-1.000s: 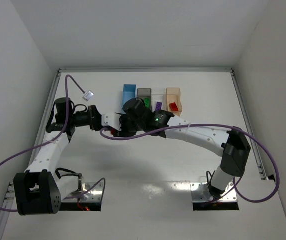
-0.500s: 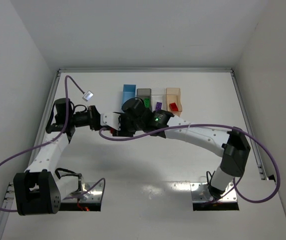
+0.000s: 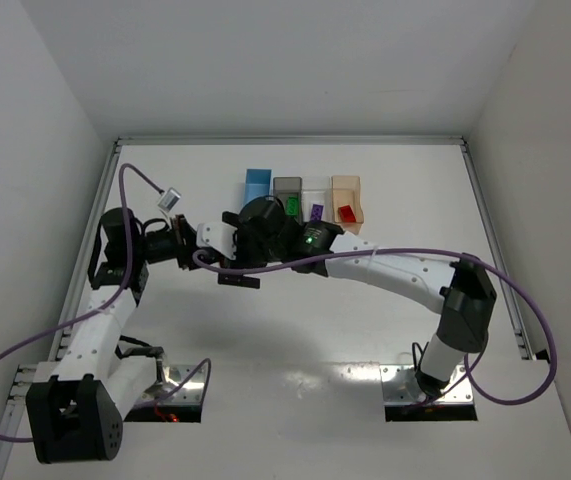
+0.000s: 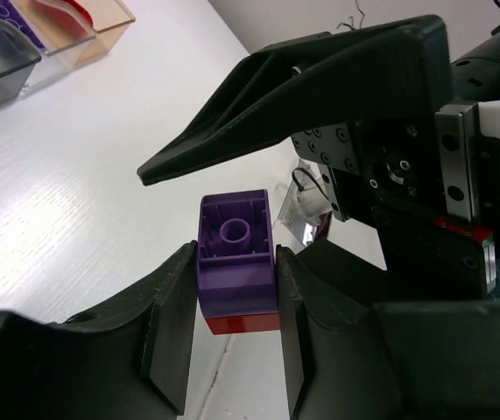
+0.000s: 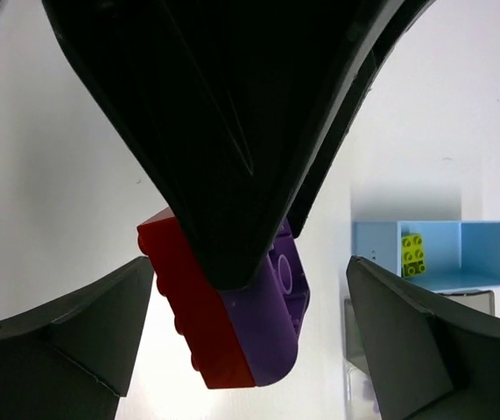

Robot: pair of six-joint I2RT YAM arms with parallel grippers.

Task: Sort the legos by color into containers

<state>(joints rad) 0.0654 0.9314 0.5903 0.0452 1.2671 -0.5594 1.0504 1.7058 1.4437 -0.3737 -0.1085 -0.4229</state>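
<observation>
A purple lego (image 4: 236,262) stuck to a red lego (image 4: 245,322) sits clamped between the fingers of my left gripper (image 4: 235,324), which is shut on the pair. My right gripper (image 5: 250,324) is open, its fingers (image 5: 74,324) standing wide to either side of the same purple lego (image 5: 276,324) and red lego (image 5: 193,306) without touching them. From above, both grippers meet just in front of the containers, left gripper (image 3: 220,250) facing right gripper (image 3: 235,250), and the pair is hidden there.
Four bins stand in a row at the back: blue (image 3: 257,185) with a yellow-green brick (image 5: 412,254), grey (image 3: 287,190) with a green brick (image 3: 292,204), clear (image 3: 315,200) with a purple brick (image 3: 316,212), orange (image 3: 346,195) with a red brick (image 3: 346,213).
My left gripper closed on the joined bricks, then my right gripper opened wide and let go of them. The left arm's elbow shifted down and left.
</observation>
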